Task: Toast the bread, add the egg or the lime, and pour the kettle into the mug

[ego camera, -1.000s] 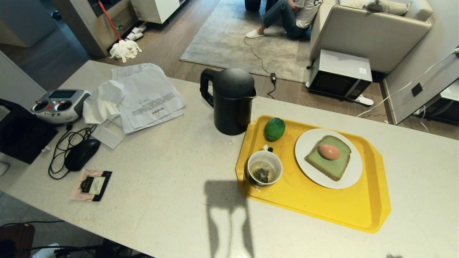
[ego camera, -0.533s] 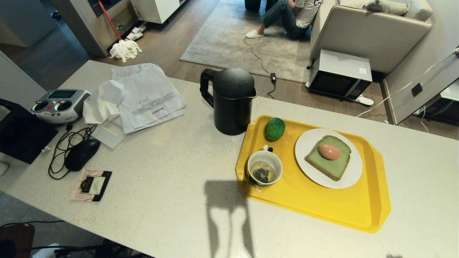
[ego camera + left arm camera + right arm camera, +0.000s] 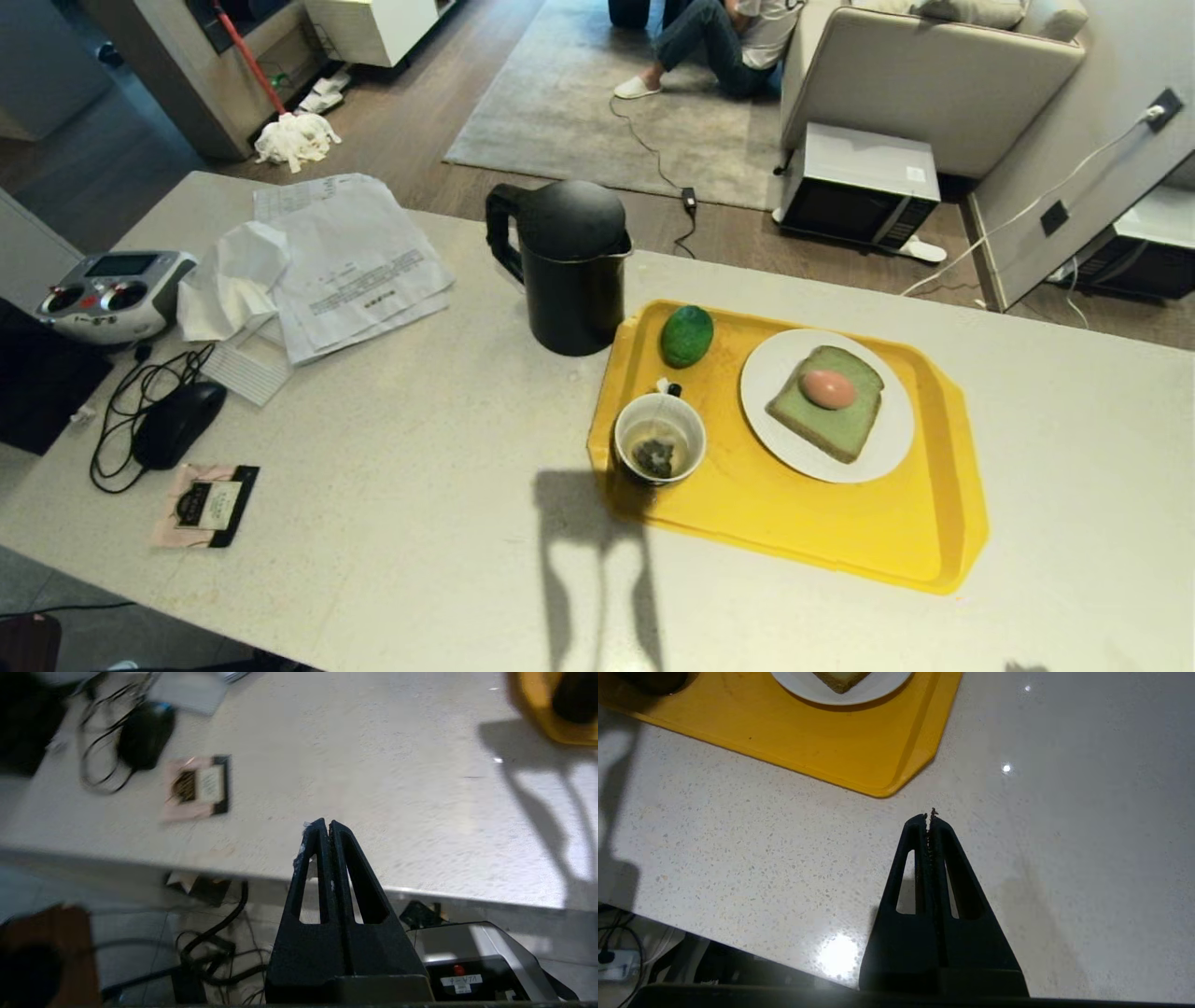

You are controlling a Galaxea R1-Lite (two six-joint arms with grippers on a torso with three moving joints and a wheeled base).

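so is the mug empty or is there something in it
Not empty. In the head view the mug on the yellow tray holds pale brownish liquid with a dark clump, likely a tea bag, at the bottom.

Head view high, looking down; wrist views low over counter [image 3: 420, 448] edge (sharing tray [image 3: 859, 751]).

A home: sofa [image 3: 924, 65], rug [image 3: 597, 103], mop [image 3: 294, 140] beyond the counter [image 3: 420, 485].
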